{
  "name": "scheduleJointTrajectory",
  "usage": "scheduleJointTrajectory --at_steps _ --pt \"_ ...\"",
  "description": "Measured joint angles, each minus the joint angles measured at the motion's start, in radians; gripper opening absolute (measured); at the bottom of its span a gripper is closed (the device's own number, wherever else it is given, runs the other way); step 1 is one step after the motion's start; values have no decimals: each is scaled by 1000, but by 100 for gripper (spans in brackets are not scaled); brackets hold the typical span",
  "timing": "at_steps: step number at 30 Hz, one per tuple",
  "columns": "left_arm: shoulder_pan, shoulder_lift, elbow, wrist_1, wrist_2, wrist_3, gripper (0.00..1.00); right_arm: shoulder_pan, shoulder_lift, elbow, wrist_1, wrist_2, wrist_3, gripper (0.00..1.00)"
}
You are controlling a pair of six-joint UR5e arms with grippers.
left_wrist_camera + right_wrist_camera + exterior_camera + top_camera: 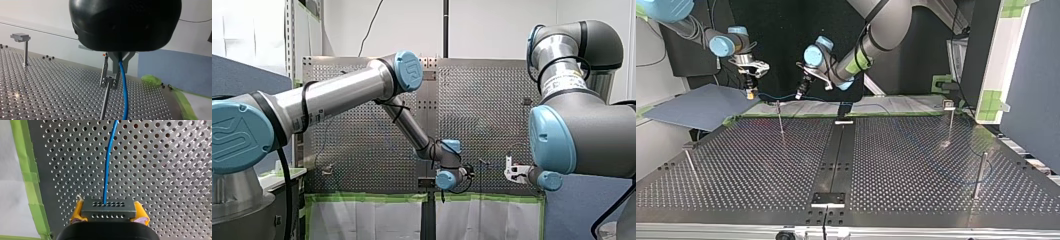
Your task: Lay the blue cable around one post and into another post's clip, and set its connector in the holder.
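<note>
In the right wrist view my right gripper (109, 216) is shut, its yellow pads (77, 210) clamped on the dark connector (108, 209). The blue cable (107, 165) runs out of the connector, away over the perforated plate. My left gripper (117, 61) is shut on the blue cable (124, 92), which hangs down right beside the clip (109, 81) on a thin post. In the top view my right gripper (750, 90) is at the far left edge and my left gripper (800, 93) is to its right. The cable (778, 96) spans between them above the clip post (780, 119).
Three more posts stand on the plate: one (690, 164) at the top view's left, two (950, 121) (979, 175) at its right. A black strip (836, 155) with a white-edged mount (827, 199) runs down the middle. Green tape (27, 177) marks the plate's edge.
</note>
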Motion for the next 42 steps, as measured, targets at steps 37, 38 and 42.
scheduleJointTrajectory --at_steps 37,38,42 --pt "27 -32 73 -30 9 -5 0 -22 4 -50 42 3 9 1" --pt "28 -32 74 -29 9 -6 0 -22 5 -51 44 3 9 1" --pt "32 -33 77 -30 12 -8 0 -23 5 -54 44 3 10 1"
